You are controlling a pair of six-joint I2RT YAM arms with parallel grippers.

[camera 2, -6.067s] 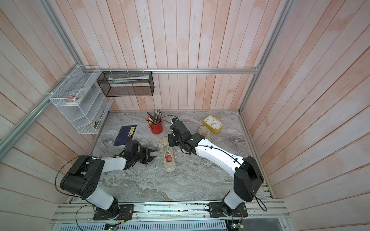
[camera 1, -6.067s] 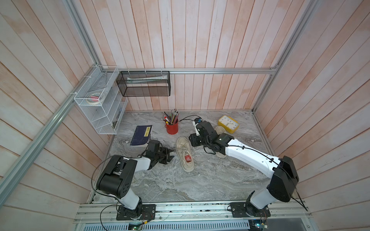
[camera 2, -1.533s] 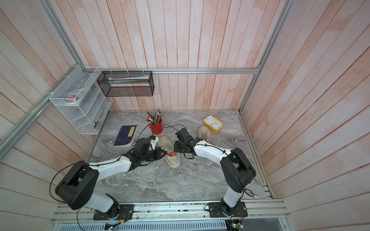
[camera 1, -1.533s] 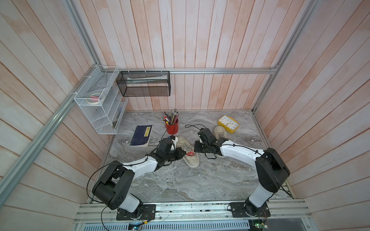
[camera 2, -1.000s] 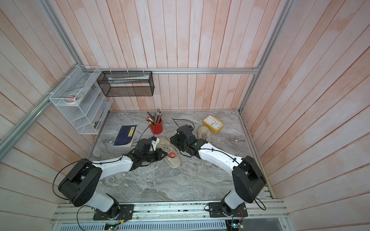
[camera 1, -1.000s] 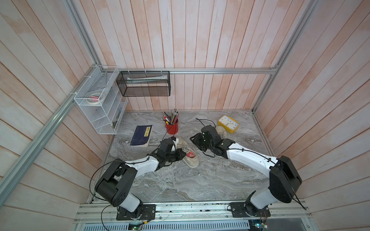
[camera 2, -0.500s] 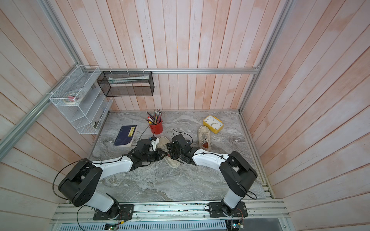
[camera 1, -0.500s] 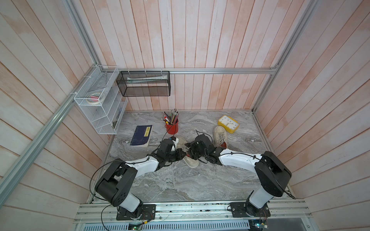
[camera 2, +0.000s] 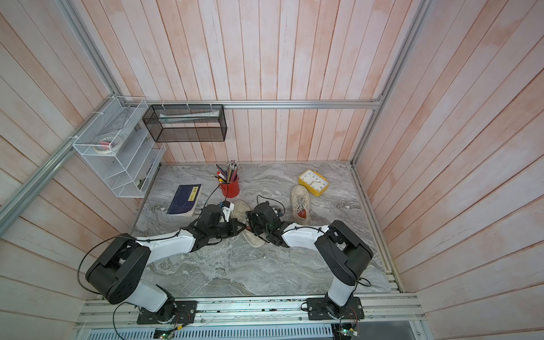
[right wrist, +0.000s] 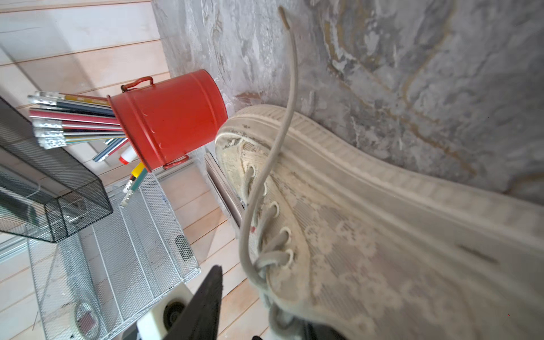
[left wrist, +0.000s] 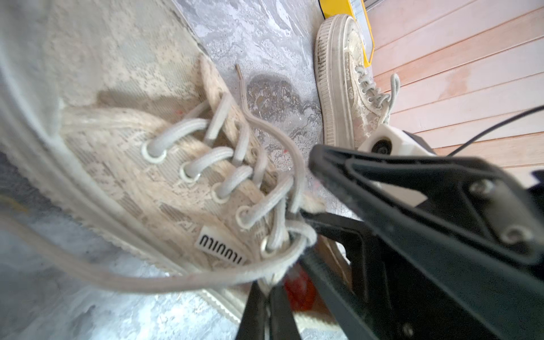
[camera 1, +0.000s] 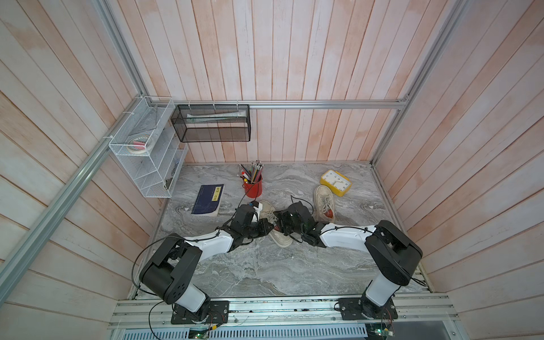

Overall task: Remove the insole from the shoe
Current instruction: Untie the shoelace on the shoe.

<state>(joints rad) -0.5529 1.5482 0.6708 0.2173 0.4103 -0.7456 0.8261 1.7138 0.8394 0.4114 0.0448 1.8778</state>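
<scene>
I am working over the grey marbled tabletop (camera 1: 265, 270). The beige lace-patterned canvas sneaker with a thick rubber sole (camera 1: 282, 239) is lying on it, directly between the two sets of jaws.

The left gripper (left wrist: 269, 306) is pinching the collar edge of the sneaker, jaws closed tight on the fabric, so I am treating it as my anchor. The right gripper (left wrist: 307, 188) is facing it from the opposite side with its jaws parted. One finger is reaching in at the shoe's mouth by the top laces and the other is standing free above them. I am seeing nothing clamped there.

The thin insole with a red heel patch (left wrist: 297, 290) is lying inside the sneaker, not yet out, and showing just beyond the left jaws.

I am expecting it to be light, soft and floppy, folding rather than sliding out stiffly, and perhaps sticking to the footbed. I am judging its exposed heel edge to be the best place to pinch. The sneaker itself looks light enough to rise with it unless held down. The loose white laces (left wrist: 265, 138) beside the right jaws are threatening to snag.
</scene>
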